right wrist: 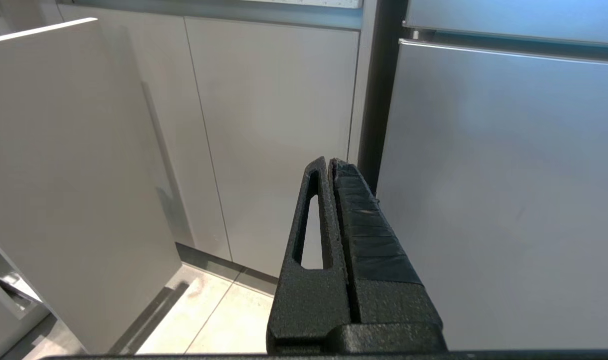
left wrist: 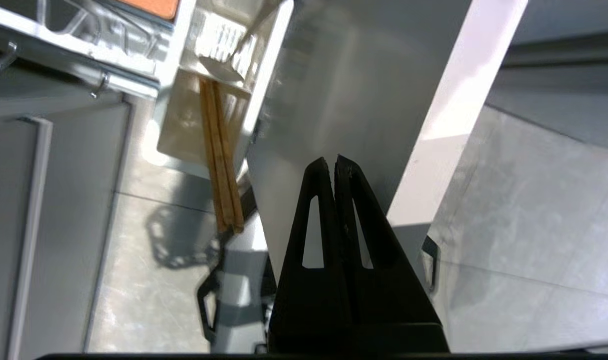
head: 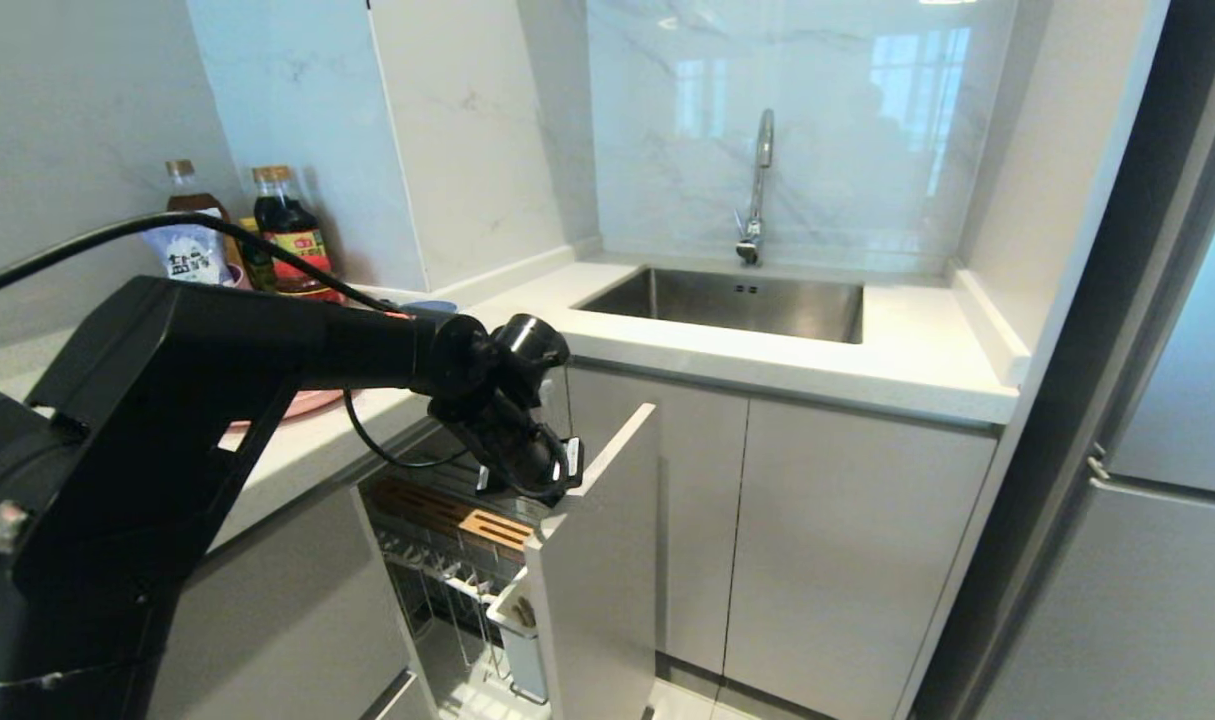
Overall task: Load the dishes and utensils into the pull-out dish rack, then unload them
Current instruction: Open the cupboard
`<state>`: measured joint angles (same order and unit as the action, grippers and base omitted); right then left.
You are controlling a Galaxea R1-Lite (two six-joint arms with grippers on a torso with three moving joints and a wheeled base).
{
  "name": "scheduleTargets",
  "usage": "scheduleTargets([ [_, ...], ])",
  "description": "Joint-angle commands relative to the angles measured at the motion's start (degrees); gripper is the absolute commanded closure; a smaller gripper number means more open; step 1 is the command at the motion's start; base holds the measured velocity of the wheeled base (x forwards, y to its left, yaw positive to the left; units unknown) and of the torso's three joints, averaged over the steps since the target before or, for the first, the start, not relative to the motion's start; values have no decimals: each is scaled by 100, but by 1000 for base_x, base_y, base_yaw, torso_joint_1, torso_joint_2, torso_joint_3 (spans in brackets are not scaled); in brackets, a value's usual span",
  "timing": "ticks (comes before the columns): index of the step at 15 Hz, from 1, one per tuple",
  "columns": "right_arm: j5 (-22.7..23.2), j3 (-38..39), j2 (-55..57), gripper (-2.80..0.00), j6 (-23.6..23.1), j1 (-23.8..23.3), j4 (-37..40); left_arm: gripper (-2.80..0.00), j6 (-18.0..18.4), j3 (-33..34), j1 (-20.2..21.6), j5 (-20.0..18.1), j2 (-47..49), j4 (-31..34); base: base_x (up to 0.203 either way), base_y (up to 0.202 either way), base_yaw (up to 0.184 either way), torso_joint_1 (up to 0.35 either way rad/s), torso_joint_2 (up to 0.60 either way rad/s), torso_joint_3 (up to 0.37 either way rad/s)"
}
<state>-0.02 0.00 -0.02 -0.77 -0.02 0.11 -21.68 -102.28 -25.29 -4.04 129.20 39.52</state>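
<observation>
Left gripper (left wrist: 334, 165) jaws pressed together, nothing held, down behind door front (head: 597, 560) of pulled-out dish rack (head: 447, 560). Chopsticks (left wrist: 221, 165) seen standing in white cutlery cup (head: 522, 630). Pink plate (head: 302, 405) left on counter. Sauce bottles (head: 287, 235) behind; labels unreadable. Right gripper (right wrist: 331, 167) closed, empty, near fridge.

The left end effector (left wrist: 335, 165) rises from the lower centre of the frame, its two black fingers (left wrist: 318, 200) pressed together with nothing between them. Behind them the pale door front (left wrist: 364, 90) fills the centre. Left of it, in the upper middle, is the white cutlery cup (left wrist: 223, 75), with two wooden chopsticks (left wrist: 221, 170) lying side by side and sticking out toward the lower left. Grey tiled floor (left wrist: 524, 225) covers the right.
</observation>
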Motion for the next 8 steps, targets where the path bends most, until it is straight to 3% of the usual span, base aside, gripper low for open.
scheduleTargets([
  [1, 2, 0, 2, 0, -2, 2, -2, 0, -55, 75, -154, -51, -35, 29, 0, 0, 0, 0, 0, 0],
  [4, 2, 0, 2, 0, -2, 1, -2, 0, -229, 114, -375, -172, -26, 99, 0, 0, 0, 0, 0, 0],
  [8, -2, 0, 2, 0, -2, -1, -6, 0, -501, 245, -672, -637, -220, 100, 0, 0, 0, 0, 0, 0],
])
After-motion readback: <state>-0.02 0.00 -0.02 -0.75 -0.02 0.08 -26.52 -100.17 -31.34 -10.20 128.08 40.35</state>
